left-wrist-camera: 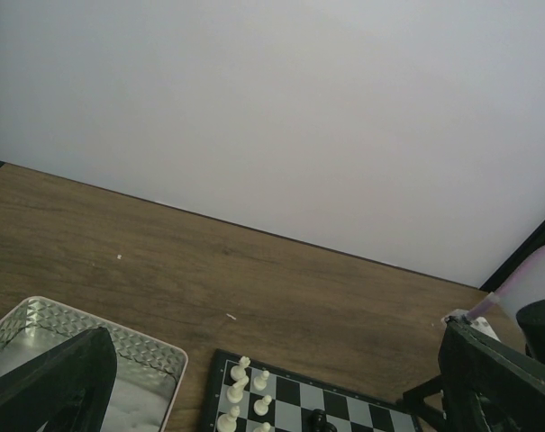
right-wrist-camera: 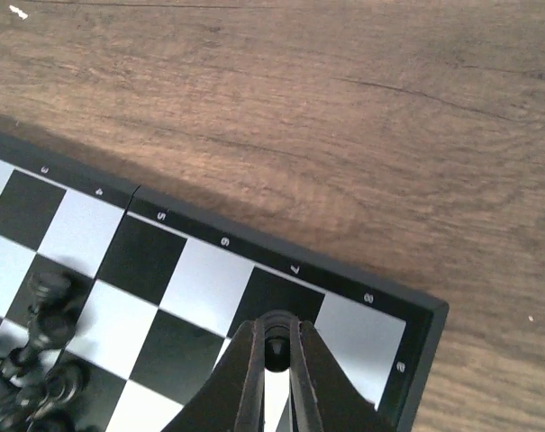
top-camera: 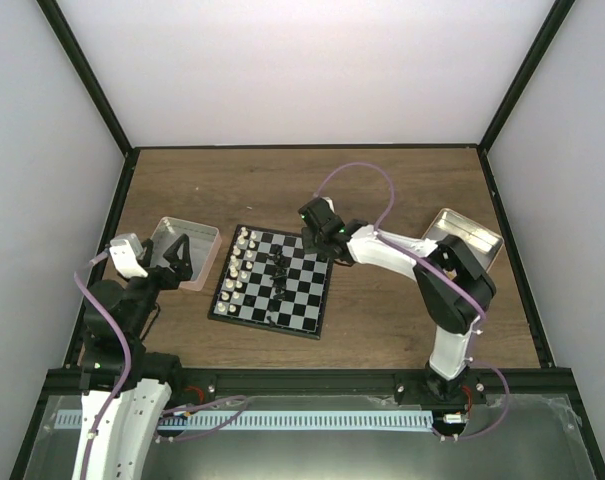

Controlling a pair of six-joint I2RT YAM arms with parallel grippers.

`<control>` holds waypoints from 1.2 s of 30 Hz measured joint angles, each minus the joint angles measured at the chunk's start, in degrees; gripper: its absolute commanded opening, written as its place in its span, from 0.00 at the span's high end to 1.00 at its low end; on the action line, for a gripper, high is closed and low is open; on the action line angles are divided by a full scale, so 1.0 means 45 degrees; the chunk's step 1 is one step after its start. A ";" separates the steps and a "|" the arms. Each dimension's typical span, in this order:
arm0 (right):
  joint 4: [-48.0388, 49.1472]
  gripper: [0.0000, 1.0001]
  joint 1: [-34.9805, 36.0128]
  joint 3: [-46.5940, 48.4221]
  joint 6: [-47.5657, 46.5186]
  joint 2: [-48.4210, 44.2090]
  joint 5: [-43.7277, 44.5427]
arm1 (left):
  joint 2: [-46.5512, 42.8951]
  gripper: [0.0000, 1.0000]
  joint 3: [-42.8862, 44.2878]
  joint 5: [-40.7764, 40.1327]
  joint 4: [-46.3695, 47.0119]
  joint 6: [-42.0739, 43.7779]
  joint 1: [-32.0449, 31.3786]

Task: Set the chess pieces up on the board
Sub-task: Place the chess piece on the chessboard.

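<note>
The board lies mid-table. Several white pieces stand in two columns on its left side; they also show in the left wrist view. Loose black pieces lie clustered near its middle, and they also show in the right wrist view. My right gripper is over the board's far right corner, shut on a black piece above the squares by labels 7 and 8. My left gripper is open and empty over the pinkish tin, left of the board.
A silvery tin sits at the right of the table, by the right arm's elbow. The pinkish tin lies just left of the board. Dark frame posts run along the table's edges.
</note>
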 measured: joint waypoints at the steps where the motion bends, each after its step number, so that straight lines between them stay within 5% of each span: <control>1: 0.0039 0.95 -0.0058 0.0097 -0.0063 0.0126 -0.0019 | 0.0000 0.00 -0.0005 0.0000 0.0005 0.0000 0.0000; 18: 0.0374 0.92 -0.0262 0.0345 -0.0855 0.1341 -0.0738 | 0.0029 0.00 -0.0005 0.0005 0.0000 0.0000 0.0024; 31: 0.0015 0.64 -0.0267 0.0748 -0.1039 0.1345 -0.0738 | 0.0136 0.00 -0.0005 0.0097 0.0005 0.0000 0.0039; 36: -0.0063 0.60 -0.0267 0.0981 -0.1025 0.0831 -0.0869 | 0.0189 0.00 -0.0005 0.0102 0.0000 0.0000 0.0049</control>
